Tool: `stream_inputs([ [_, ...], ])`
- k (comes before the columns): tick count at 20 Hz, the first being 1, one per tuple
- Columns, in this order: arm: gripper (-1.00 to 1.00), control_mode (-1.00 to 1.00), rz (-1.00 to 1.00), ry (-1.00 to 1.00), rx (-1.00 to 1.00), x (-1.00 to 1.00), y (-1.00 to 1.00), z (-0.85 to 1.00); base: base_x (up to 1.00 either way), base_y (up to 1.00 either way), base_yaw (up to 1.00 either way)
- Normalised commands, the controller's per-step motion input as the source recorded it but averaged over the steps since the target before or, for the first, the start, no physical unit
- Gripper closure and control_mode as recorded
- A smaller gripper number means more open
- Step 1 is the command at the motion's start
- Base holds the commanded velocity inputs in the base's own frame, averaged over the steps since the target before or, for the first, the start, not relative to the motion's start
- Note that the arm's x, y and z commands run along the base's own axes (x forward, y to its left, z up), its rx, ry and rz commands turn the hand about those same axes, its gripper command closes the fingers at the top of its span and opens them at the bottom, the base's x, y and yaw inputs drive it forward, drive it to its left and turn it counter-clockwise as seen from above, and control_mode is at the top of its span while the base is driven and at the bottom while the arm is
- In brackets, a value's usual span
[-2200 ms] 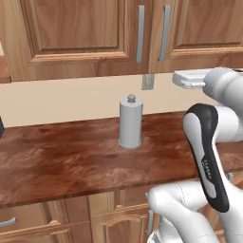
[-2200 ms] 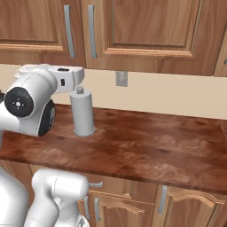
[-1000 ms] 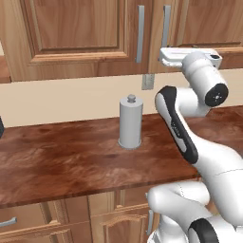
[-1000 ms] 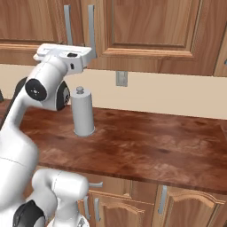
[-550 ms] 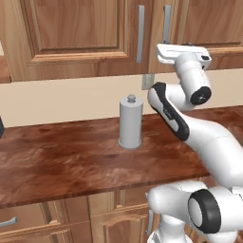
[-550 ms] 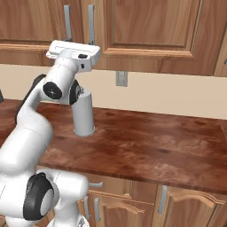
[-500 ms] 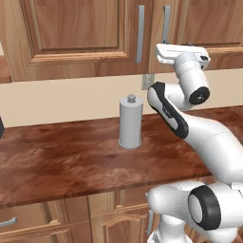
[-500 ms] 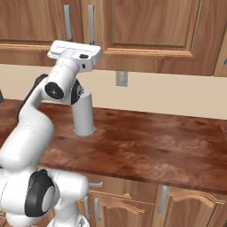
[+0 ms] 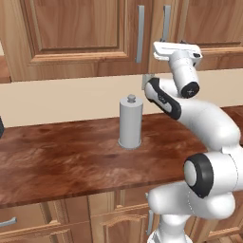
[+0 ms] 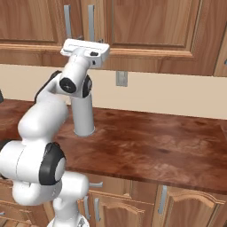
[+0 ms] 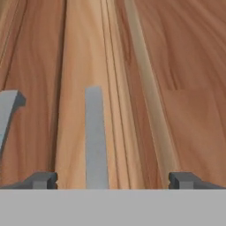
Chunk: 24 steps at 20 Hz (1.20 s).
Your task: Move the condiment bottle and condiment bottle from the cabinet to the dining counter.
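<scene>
Nearest the cameras, low drawer fronts [image 9: 71, 220] are seen under the front edge of the desk [image 9: 57, 161], a reddish-brown wood-grain worktop that runs along the wall. On that desk a grey cylinder [image 9: 130, 121] with a small knob on top is stood upright, well back from the front edge; in the right base view the cylinder is partly covered by the arm. Behind it, a grey wall outlet [image 10: 121, 78] is set in the pale wall.

Above the wall strip, the cabinet [image 9: 76, 33] is hung, its framed panel doors shut. Two long vertical silver bar handles [image 9: 140, 33] are mounted side by side where the doors meet. The arm is raised from the base and the white hand is held level at the lower rail of the cabinet doors, just under the right-hand bar handle.

In the hand view, the gripper [image 11: 112, 180] is seen spread wide, with nothing between its fingertips [image 11: 42, 180]; one bar handle is lined up between them, nearer the left tip, and a second handle [image 11: 9, 110] is caught at the left edge. Whether the handle is touched cannot be told.

No condiment bottle can be made out; the cabinet doors are closed.
</scene>
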Motion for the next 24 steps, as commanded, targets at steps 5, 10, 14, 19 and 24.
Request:
stream_inputs([
  [5,-1.00,-1.00,-0.04,0.00,0.00,0.63,-0.04,0.00,0.00,0.00,0.00],
  [10,-1.00,-1.00,-0.02,0.03,0.00,0.64,0.00,0.00,0.00,0.00,0.00],
  [14,-1.00,-1.00,0.00,0.06,0.00,0.72,0.00,0.00,0.00,0.00,0.00],
  [19,1.00,-1.00,0.00,0.08,0.00,0.63,-0.10,0.01,0.00,0.00,0.00],
  [24,1.00,-1.00,-0.01,0.11,0.00,0.09,-0.49,0.31,0.00,0.00,0.00],
])
